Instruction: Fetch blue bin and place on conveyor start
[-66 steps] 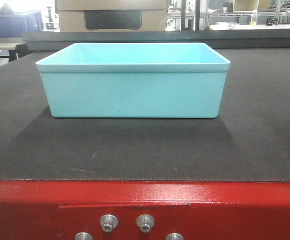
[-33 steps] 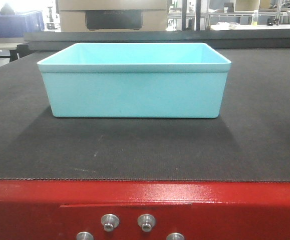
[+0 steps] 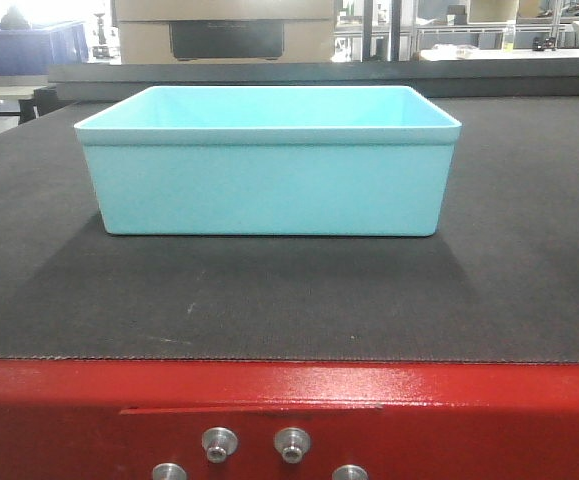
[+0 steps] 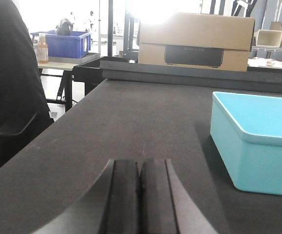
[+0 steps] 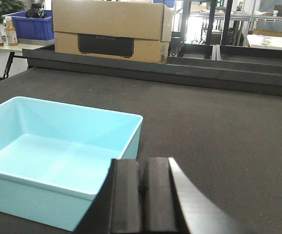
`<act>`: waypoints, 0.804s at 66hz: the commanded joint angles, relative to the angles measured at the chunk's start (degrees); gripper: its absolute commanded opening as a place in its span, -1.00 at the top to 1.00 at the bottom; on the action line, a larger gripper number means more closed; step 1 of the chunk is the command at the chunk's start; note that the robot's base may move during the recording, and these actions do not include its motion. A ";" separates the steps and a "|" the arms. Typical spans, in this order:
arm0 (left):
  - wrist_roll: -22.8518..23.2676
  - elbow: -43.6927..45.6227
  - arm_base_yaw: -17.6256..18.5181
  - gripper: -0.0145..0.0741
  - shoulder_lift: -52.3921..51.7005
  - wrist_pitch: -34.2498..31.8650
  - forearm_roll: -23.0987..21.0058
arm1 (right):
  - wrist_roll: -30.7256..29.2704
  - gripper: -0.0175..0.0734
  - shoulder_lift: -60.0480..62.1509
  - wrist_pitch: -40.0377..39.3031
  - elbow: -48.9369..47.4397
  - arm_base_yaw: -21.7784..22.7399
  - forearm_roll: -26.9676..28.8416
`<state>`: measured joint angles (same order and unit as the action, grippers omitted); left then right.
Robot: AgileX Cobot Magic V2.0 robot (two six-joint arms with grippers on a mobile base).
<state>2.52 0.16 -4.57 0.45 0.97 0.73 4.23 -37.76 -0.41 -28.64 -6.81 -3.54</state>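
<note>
The blue bin (image 3: 267, 170) is a pale turquoise tub, empty, standing upright on the conveyor start's dark grey belt (image 3: 269, 300) behind the red end frame (image 3: 289, 410). It also shows in the left wrist view (image 4: 257, 136) at the right and in the right wrist view (image 5: 58, 156) at the left. My left gripper (image 4: 140, 168) is shut and empty, low over the belt, apart from the bin to its right. My right gripper (image 5: 143, 165) is shut and empty, by the bin's near right corner. No gripper shows in the front view.
A cardboard box (image 5: 109, 29) stands behind the belt's far rail (image 5: 179, 70). A dark blue crate (image 4: 65, 44) and bottles (image 5: 7, 30) sit on a table at the far left. A dark-clothed person (image 4: 9, 83) stands at the belt's left side. Silver bolts (image 3: 254, 445) stud the red frame.
The front view has shifted very slightly since one second ago, the bin sitting a few pixels further right; nothing has moved in the last half second.
</note>
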 commanded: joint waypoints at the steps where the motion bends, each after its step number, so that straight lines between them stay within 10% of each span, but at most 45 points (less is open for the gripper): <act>1: -0.41 -0.16 -0.16 0.92 -0.45 -3.17 -0.39 | -0.27 0.97 0.35 -1.69 0.20 0.35 -0.54; 53: -0.41 -0.16 -0.16 0.92 -0.45 -3.42 -0.39 | -0.27 0.97 0.35 -1.81 0.20 0.35 -0.54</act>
<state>2.39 -0.08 -4.57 0.32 -1.18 0.65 4.23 -37.76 -0.77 -28.49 -6.81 -3.54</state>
